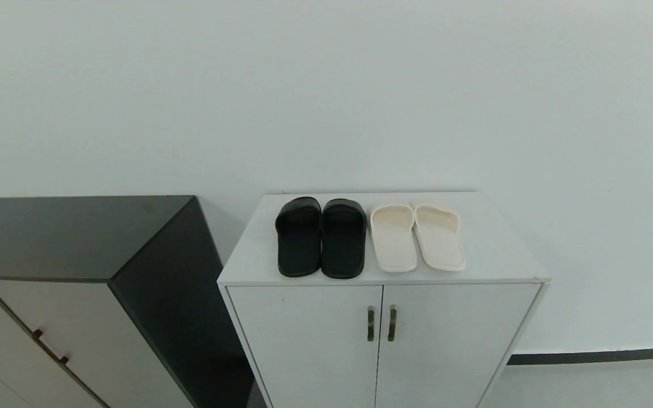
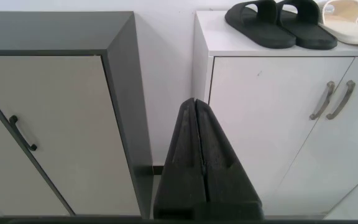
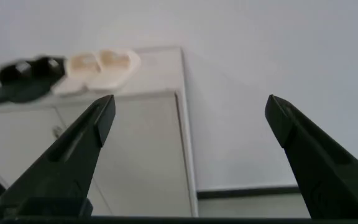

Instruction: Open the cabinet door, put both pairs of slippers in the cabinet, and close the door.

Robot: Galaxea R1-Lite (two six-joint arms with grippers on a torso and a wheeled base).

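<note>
Still shut, the white cabinet [image 1: 304,345] stands with both doors flush and its two upright handles [image 1: 381,323] side by side where the doors meet. On top of the cabinet sit both pairs: the black slippers [image 1: 321,238] toward its left half, the cream slippers [image 1: 417,237] just beside them toward its right, each pair with its two shoes touching or nearly so. All four lie flat, soles down, their long axes running from the cabinet's front edge to the wall [image 1: 326,96] behind it, toes and straps toward the wall, heels toward the front edge; the cream pair fans out slightly.

Judging by this, the opening step has not yet begun. The left tool [image 2: 195,106], its fingers pressed together, hangs in front of the cabinet, below its top and near the dark cabinet [image 1: 77,232] that stands to its left. The right tool [image 3: 189,106], fingers spread wide, sits low off the cabinet's right front corner.

Next, one tool likely has to close on a handle and draw that door outward on its hinge; the left would need to spread first.
</note>
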